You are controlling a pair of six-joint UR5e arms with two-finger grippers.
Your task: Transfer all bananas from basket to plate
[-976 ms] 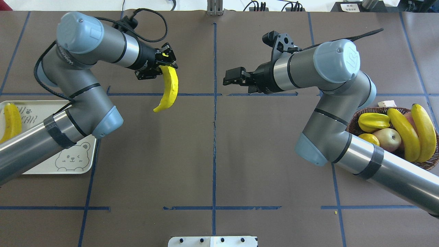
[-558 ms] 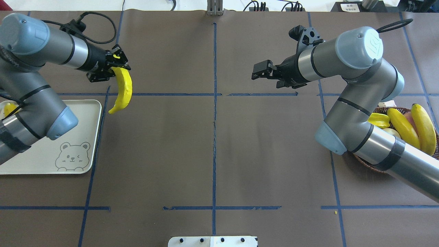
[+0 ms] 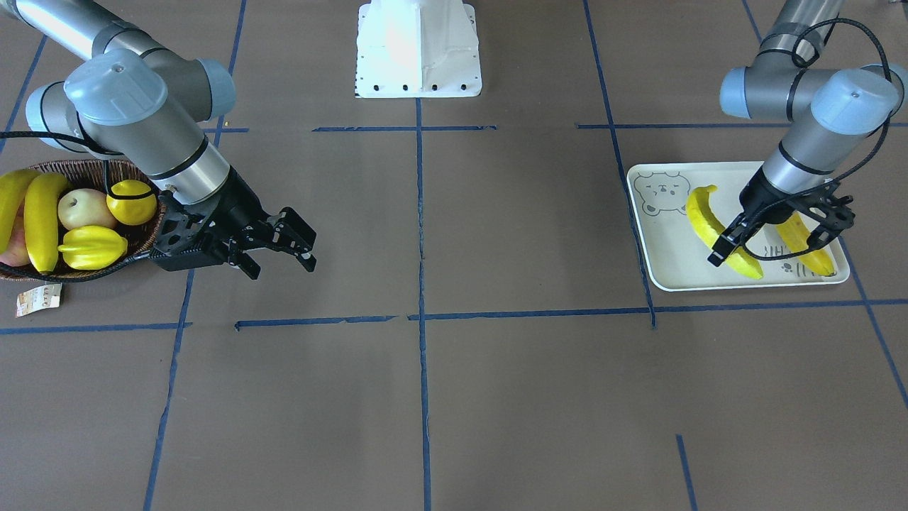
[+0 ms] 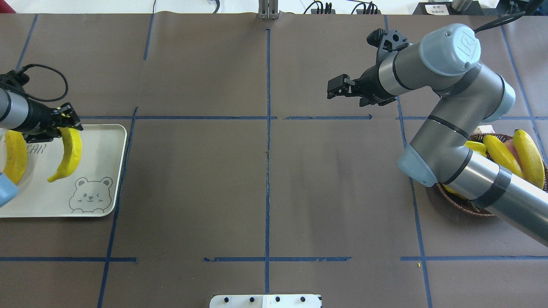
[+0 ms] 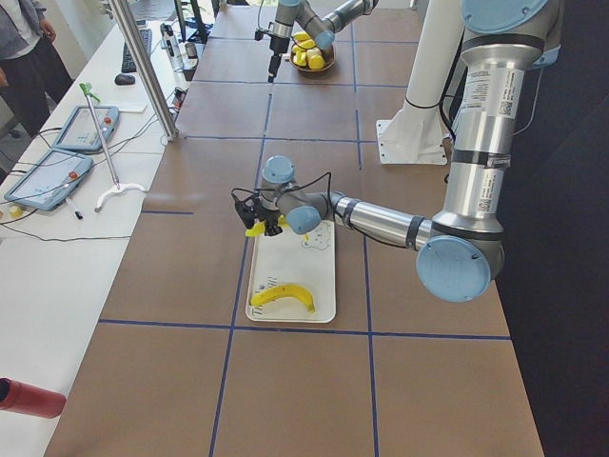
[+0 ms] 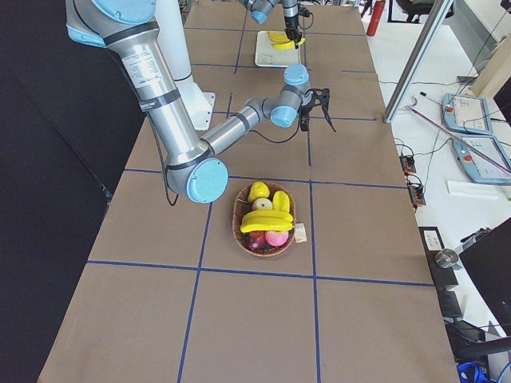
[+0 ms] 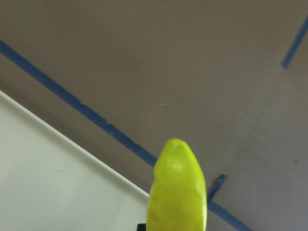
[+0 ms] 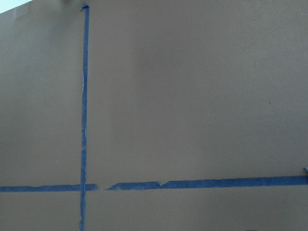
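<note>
Brown matting covered the bench (image 4: 265, 192), marked into large squares by blue tape lines (image 4: 267, 128). A wide stretch of it lay between the plate (image 4: 107, 145) at the robot's left end and the basket (image 4: 460, 205) at its right end, the two well apart.

The plate sat just inside a tape corner, with its right rim running alongside one blue line and its far rim alongside another. The left gripper (image 4: 68, 125) hung over the plate's far rim, pinching one end of a banana (image 4: 68, 154). That banana's long axis ran across the plate's short way. Its free tip pointed back toward the robot and ended just short of the bear drawing (image 4: 90, 196). Its hollow side faced the second banana (image 4: 15, 156), which lay flat and roughly parallel nearer the plate's left end (whether the held one touched the plate I could not tell). Bare plate showed between the two bananas, and more of it between the held banana and the right rim.

The right gripper (image 4: 338, 87) hovered over the matting with its jaws spread around nothing, beyond the far tape line and well away from the basket. Two bananas (image 4: 528, 158) lay side by side in the basket, their long axes running near to far. They rested beside a starfruit (image 3: 92, 246), an apple (image 3: 78, 208) and a round yellow fruit (image 3: 131, 202).
</note>
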